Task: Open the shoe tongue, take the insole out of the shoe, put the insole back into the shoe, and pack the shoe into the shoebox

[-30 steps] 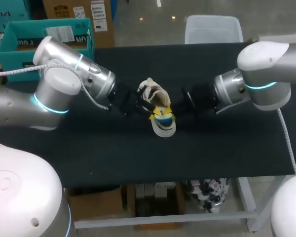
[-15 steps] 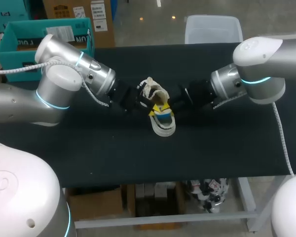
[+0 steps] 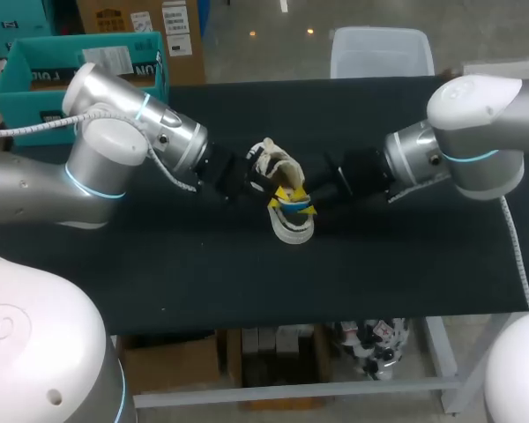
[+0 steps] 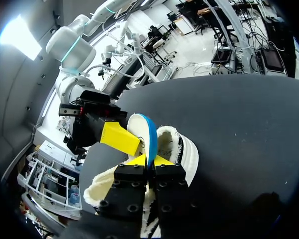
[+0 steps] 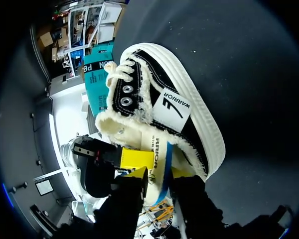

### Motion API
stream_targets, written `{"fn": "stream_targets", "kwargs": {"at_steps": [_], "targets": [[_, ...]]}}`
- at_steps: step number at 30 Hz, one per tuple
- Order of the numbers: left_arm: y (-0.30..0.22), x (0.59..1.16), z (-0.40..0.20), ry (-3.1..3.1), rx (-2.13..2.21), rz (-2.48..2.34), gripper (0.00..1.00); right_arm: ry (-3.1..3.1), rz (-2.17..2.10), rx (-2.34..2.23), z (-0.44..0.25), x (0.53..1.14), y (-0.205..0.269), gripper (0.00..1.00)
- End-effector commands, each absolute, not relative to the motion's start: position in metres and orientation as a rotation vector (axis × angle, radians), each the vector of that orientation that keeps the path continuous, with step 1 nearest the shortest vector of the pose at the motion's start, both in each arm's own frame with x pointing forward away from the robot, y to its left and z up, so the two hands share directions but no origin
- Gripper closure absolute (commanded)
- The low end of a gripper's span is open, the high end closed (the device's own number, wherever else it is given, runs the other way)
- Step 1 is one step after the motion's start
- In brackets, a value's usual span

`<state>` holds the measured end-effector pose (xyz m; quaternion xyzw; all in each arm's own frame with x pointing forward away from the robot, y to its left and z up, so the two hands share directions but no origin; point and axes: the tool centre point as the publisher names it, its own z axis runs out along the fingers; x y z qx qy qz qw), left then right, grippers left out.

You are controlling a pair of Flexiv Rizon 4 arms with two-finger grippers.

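A cream and black canvas shoe (image 3: pixel 288 227) stands upright in the middle of the black table, also seen in the left wrist view (image 4: pixel 185 155) and the right wrist view (image 5: pixel 177 97). A white insole with a blue edge (image 3: pixel 291 203) sticks out of its opening. My left gripper (image 3: pixel 266 187) comes in from the left, and its own view shows the left gripper (image 4: pixel 149 162) shut on the insole's (image 4: pixel 139 130) edge. My right gripper (image 3: pixel 317 201) faces it from the right. The right gripper (image 5: pixel 159 175) is open, with the insole (image 5: pixel 157 153) between its fingers.
A teal shoebox (image 3: pixel 79 62) stands open at the far left corner and shows behind the shoe as the shoebox (image 5: pixel 97 64) in the right wrist view. The bare black table (image 3: pixel 247 282) stretches in front of the shoe.
The right gripper's fingers have spread apart around the insole. The right arm swung slightly toward the shoe and back. The left gripper has kept its hold.
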<state>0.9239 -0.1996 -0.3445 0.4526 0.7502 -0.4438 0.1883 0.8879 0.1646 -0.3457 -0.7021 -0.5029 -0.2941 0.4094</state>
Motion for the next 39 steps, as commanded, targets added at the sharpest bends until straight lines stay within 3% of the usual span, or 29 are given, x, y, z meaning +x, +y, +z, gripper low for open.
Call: {"fn": "stream_targets", "kwargs": {"at_steps": [1, 7, 8, 9, 10, 15, 16, 17, 39], "targets": [[-0.201, 0.919, -0.344, 2.107, 1.266, -1.239, 1.0, -1.265, -0.757, -1.771, -0.343, 0.881, 0.162, 1.0], [-0.2, 0.916, -0.341, 2.113, 1.271, -1.231, 1.0, -1.262, -0.76, -1.765, -0.346, 0.88, 0.161, 1.0], [-0.2, 0.913, -0.34, 2.112, 1.274, -1.233, 0.88, -1.26, -0.76, -1.765, -0.348, 0.881, 0.161, 1.0], [-0.2, 0.911, -0.339, 2.107, 1.279, -1.235, 0.7, -1.258, -0.759, -1.764, -0.349, 0.882, 0.161, 1.0], [-0.199, 0.909, -0.338, 2.099, 1.283, -1.237, 0.67, -1.257, -0.758, -1.763, -0.35, 0.883, 0.162, 1.0], [-0.2, 0.899, -0.335, 2.076, 1.304, -1.238, 0.71, -1.255, -0.755, -1.755, -0.351, 0.887, 0.163, 1.0], [-0.201, 0.898, -0.336, 2.074, 1.306, -1.238, 0.98, -1.256, -0.755, -1.755, -0.351, 0.888, 0.164, 1.0], [-0.202, 0.898, -0.336, 2.073, 1.307, -1.238, 1.0, -1.256, -0.755, -1.754, -0.35, 0.888, 0.164, 1.0], [-0.203, 0.928, -0.356, 2.152, 1.252, -1.247, 1.0, -1.253, -0.711, -1.753, -0.356, 0.909, 0.173, 1.0]]}}
